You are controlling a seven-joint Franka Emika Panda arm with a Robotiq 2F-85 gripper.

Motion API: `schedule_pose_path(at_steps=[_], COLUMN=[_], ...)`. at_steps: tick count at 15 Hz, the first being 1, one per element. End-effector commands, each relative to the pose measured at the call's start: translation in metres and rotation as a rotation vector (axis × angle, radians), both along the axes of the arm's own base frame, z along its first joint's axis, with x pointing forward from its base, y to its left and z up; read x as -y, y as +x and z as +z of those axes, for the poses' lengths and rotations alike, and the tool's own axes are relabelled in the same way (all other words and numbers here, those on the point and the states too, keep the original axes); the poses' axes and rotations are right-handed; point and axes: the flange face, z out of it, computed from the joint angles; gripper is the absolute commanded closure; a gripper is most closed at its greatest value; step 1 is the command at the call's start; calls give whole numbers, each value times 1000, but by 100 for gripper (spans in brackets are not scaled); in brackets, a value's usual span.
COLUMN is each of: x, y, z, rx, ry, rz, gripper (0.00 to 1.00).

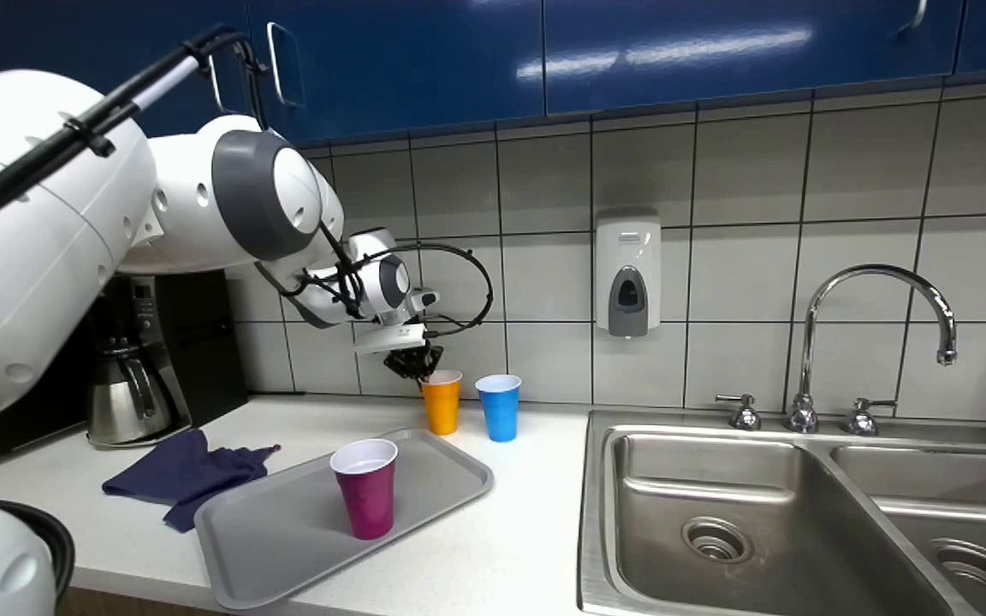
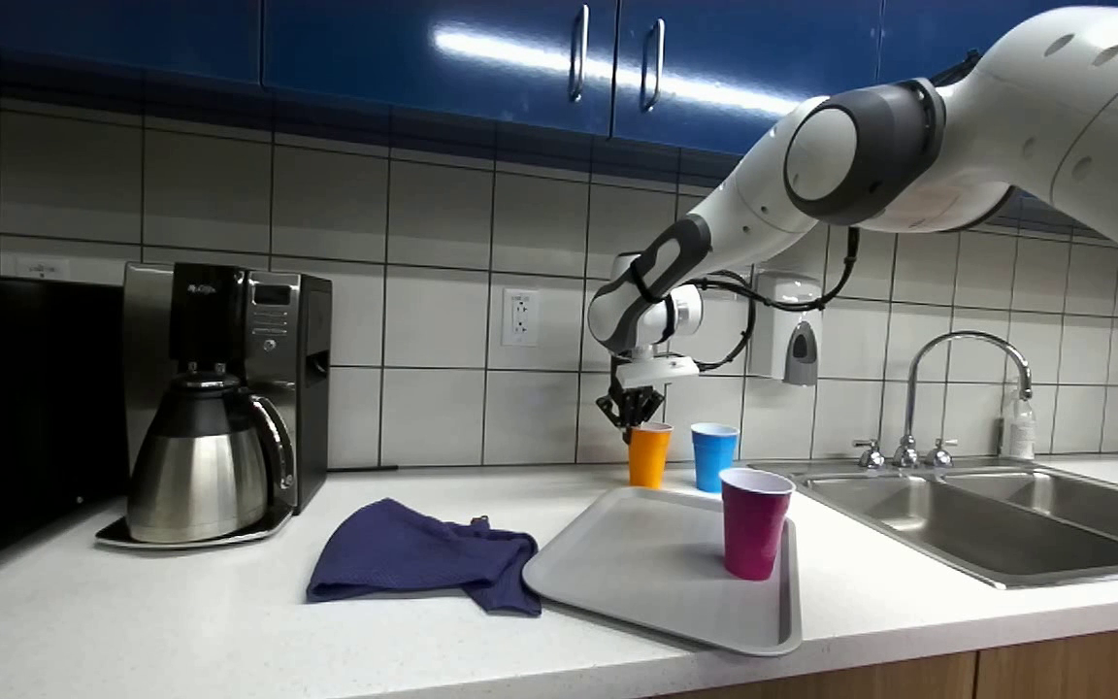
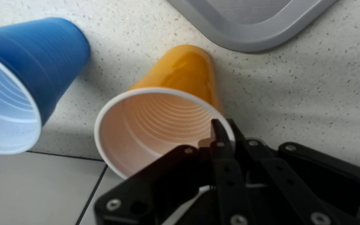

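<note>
Wrist view: the gripper (image 3: 226,123) seemingly pinches the orange cup (image 3: 181,70) by its rim (image 3: 164,90), open counter (image 3: 230,67) between cup and tray (image 3: 251,38)

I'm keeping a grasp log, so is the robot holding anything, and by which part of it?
Yes, the orange cup, by its rim: the jaws pinch it there, one inside the cup and one outside.

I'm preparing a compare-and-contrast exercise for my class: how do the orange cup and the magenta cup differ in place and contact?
Place: the orange cup is off the gray tray, near its corner; the magenta cup stands on it.
Contact: the gripper pinches the orange cup's rim; the magenta cup is free of it.
Shared: both are upright and pale inside.
</note>
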Motion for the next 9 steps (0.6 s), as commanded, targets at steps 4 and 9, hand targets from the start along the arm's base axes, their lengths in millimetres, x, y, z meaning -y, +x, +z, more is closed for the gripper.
schedule_pose_path(at_steps=[4,9], x=[-1,-9], y=[3,-4], z=[17,29], rx=[18,38], ry=[-12,-8], rz=[-24,-9], gripper=[99,99])
